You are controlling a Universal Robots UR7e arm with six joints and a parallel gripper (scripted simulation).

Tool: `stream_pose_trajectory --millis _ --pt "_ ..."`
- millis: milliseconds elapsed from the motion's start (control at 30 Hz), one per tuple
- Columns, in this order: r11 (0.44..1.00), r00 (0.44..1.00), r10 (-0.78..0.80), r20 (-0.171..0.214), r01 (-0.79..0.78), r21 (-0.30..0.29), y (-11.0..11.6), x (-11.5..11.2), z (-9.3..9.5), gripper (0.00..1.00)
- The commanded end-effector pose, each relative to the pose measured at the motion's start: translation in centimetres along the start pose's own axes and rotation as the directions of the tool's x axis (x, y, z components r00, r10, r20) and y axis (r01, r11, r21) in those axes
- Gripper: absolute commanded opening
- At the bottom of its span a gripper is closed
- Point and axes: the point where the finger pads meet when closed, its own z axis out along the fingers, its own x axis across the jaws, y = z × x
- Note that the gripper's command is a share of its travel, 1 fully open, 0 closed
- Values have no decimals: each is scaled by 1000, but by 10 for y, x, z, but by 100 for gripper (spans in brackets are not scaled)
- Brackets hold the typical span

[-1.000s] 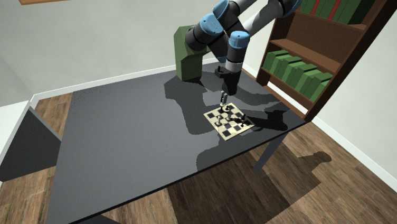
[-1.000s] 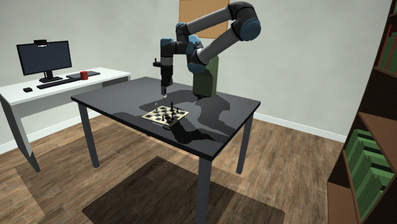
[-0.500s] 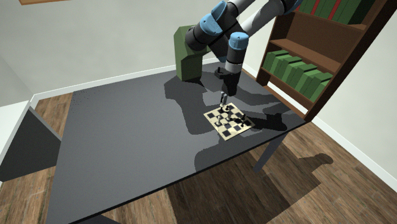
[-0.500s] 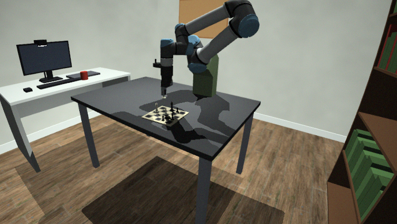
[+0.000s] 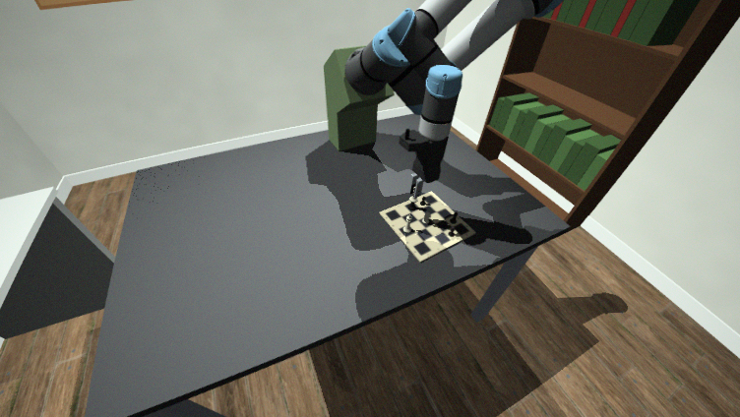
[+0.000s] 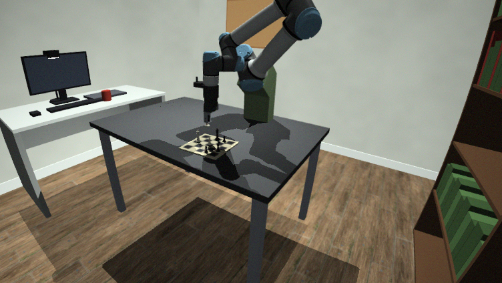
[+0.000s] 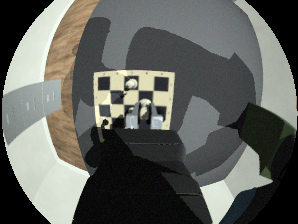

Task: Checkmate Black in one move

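The worktop (image 5: 232, 248) is dark grey, smooth and faintly glossy, taking soft shadows and a dull sheen. The board (image 5: 427, 226) looks matt, cream and black like printed card. The pieces (image 5: 425, 214) seem smooth plastic, pale and black, though they are too small to be sure. The arm (image 6: 262, 53) has satin silver tubes that look like metal, with blue plastic-looking caps and dark matt joints. The floor (image 6: 351, 211) is brown wood planking with visible grain. The shelf (image 5: 585, 78) is dark, smooth wood.
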Motion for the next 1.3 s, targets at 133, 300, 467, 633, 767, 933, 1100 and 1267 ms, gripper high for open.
stream_pose_trajectory --millis 133,300,467,633,767,933,1100,1267 --pt "1000 1000 0 0 0 0 0 0 11 0" --pt "1000 1000 0 0 0 0 0 0 15 0" --pt "1000 1000 0 0 0 0 0 0 22 0" --pt "1000 1000 0 0 0 0 0 0 30 0" --pt "1000 1000 0 0 0 0 0 0 36 0" --pt "1000 1000 0 0 0 0 0 0 41 0" --pt "1000 1000 0 0 0 0 0 1 48 0" --pt "1000 1000 0 0 0 0 0 1 55 0"
